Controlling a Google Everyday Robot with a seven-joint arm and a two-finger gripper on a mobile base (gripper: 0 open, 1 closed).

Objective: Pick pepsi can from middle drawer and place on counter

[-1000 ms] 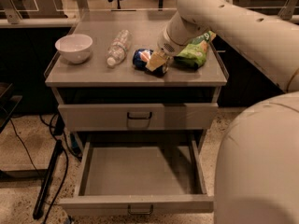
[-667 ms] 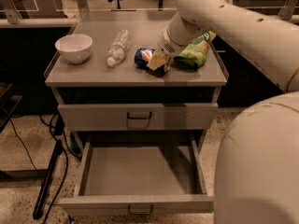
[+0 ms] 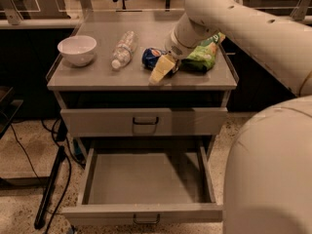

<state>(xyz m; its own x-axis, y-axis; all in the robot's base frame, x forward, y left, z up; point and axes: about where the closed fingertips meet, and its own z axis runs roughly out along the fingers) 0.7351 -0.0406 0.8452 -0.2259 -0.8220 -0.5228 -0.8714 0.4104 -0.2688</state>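
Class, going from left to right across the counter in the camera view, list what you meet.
On the counter: white bowl → clear water bottle → pepsi can → green snack bag. The tool is at the pepsi can's near right side and overlaps it in this view, so it is left out of the order.

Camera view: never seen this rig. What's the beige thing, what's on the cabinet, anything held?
There is one camera, looking down at a grey cabinet; where it is mounted isn't known. The beige shapes are parts of a robot. An arm reaches in from the right, and its hand sits low over the counter, against the pepsi can. It is open and does not grip the can. Also on the counter are a white bowl, a water bottle lying down and a green snack bag. The open drawer below is empty.
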